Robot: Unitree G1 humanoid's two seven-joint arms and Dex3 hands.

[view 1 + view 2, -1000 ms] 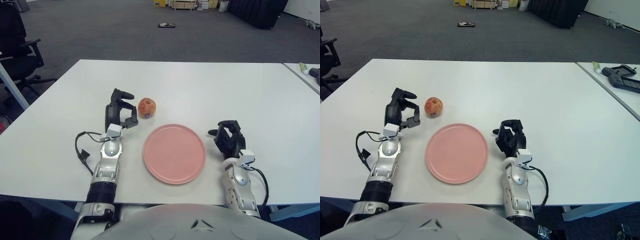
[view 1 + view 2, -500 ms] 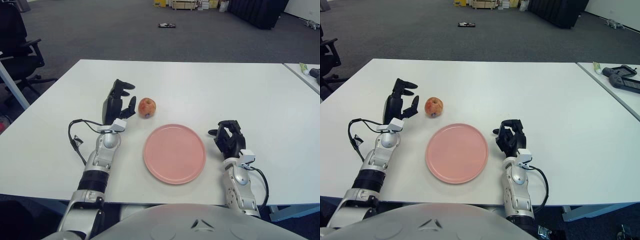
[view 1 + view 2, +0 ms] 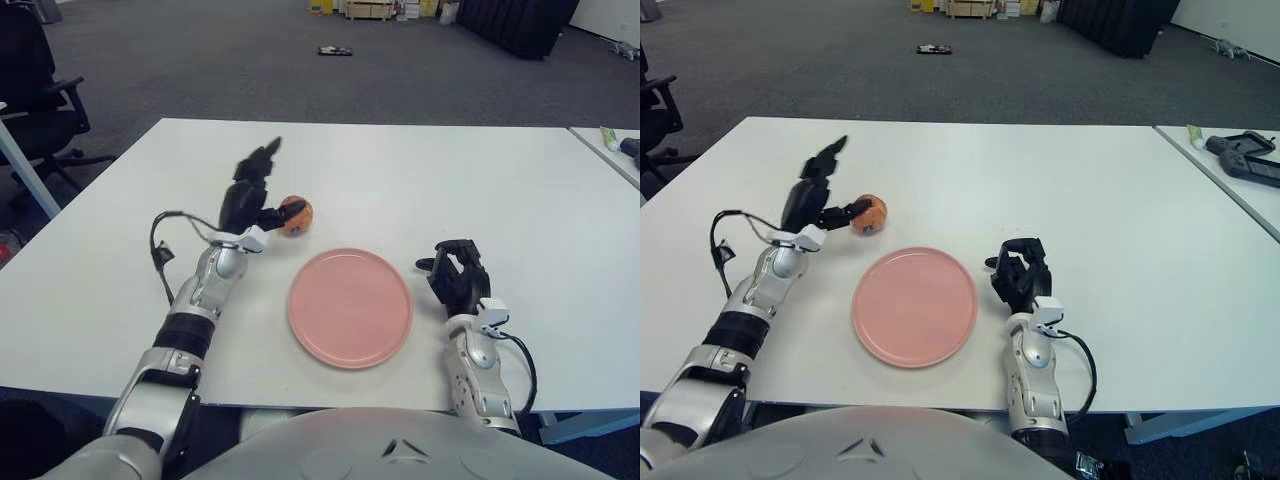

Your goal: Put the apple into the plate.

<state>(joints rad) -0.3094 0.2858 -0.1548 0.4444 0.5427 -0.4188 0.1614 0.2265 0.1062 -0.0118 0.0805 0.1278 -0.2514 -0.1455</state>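
One apple [image 3: 296, 215] sits on the white table [image 3: 480, 190], just beyond the far-left rim of the pink plate [image 3: 350, 307]. Beside it on its left, the left hand [image 3: 250, 195] has its fingers [image 3: 262, 160] spread open, one lower finger reaching across the fruit's near-left side. By the plate's right edge, the right hand [image 3: 458, 276] rests with fingers curled, holding nothing.
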